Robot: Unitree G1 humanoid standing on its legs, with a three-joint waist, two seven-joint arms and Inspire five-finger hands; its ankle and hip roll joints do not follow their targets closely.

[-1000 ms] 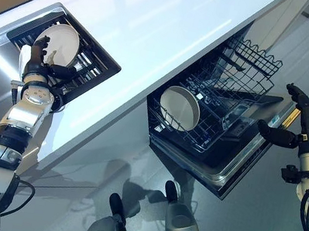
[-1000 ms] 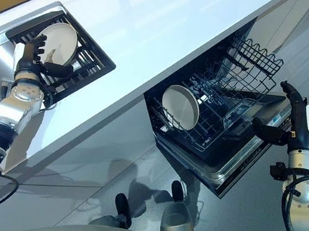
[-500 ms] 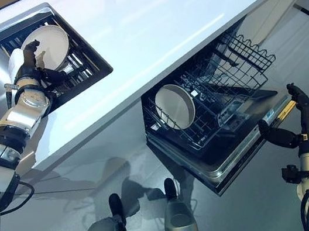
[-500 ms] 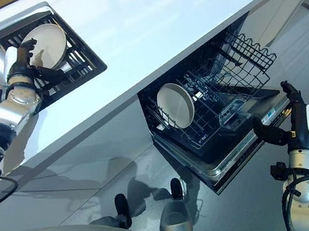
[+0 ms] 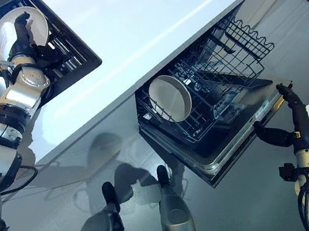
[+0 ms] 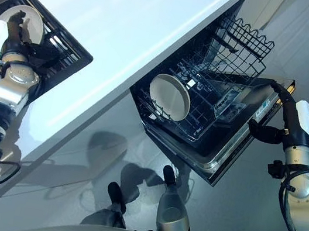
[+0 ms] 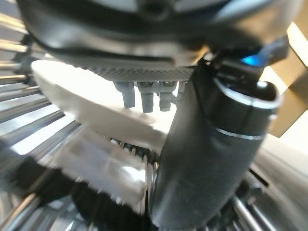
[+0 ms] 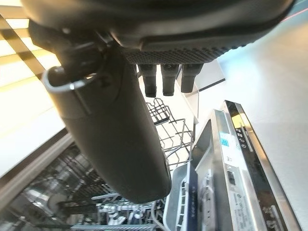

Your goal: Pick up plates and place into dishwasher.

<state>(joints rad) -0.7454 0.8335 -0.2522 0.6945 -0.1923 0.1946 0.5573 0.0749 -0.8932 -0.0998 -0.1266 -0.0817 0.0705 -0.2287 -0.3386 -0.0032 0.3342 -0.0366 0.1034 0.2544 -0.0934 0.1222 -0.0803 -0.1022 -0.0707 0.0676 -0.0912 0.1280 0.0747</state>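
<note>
Item: white plate (image 5: 15,33), lying nearly flat on the dark sink rack (image 5: 69,57) set into the white counter (image 5: 134,23). The left hand (image 5: 26,49) is at the plate, fingers reaching up across its face and thumb out to the side over the rack bars; whether they clamp the rim cannot be told from the head views. The left wrist view adds the close detail: the plate's pale rim (image 7: 96,115) runs just past the fingertips (image 7: 144,103), with the thumb (image 7: 207,168) alongside it over the rack wires; actual contact is blurred.

Item: second plate (image 5: 170,98), lying tilted in the lower rack (image 5: 201,120) of the open dishwasher (image 5: 238,147); an upper wire basket (image 5: 238,43) sits behind it.

Item: right hand (image 5: 295,124), held by the outer edge of the dishwasher door, fingers straight and relaxed, thumb spread, holding nothing. The right wrist view shows the door's control strip (image 8: 250,159) and rack wires beyond the thumb (image 8: 115,139); the racked plate itself is hard to make out there.
</note>
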